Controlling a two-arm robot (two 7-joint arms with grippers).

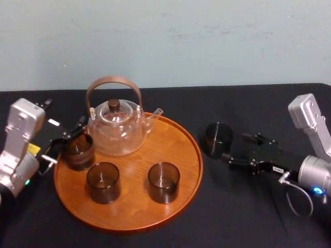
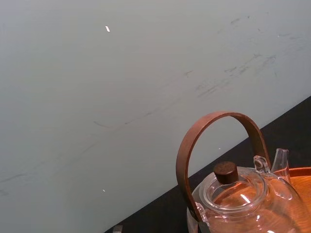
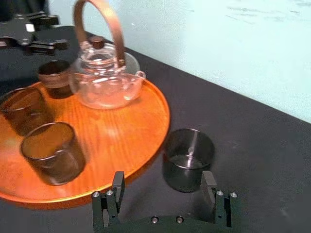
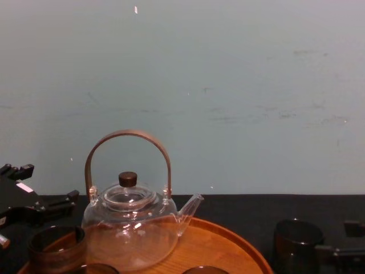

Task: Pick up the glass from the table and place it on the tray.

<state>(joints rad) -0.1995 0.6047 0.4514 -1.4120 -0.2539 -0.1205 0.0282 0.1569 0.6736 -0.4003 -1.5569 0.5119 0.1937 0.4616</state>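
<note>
A dark smoked glass [image 1: 218,138] stands on the black table just right of the round wooden tray [image 1: 178,147]. My right gripper [image 1: 234,147] is open right beside it. In the right wrist view the glass [image 3: 187,159] sits just ahead of the gap between the spread fingers [image 3: 118,187], untouched. The chest view shows the same glass [image 4: 297,242] at lower right. My left gripper [image 1: 64,140] hovers open at the tray's left edge, by another dark glass [image 1: 78,151] standing on the tray.
A glass teapot [image 1: 118,128] with a brown hoop handle sits at the back of the tray. Two more dark glasses [image 1: 103,182] [image 1: 164,182] stand at the tray's front. Black cloth covers the table, and a pale wall rises behind.
</note>
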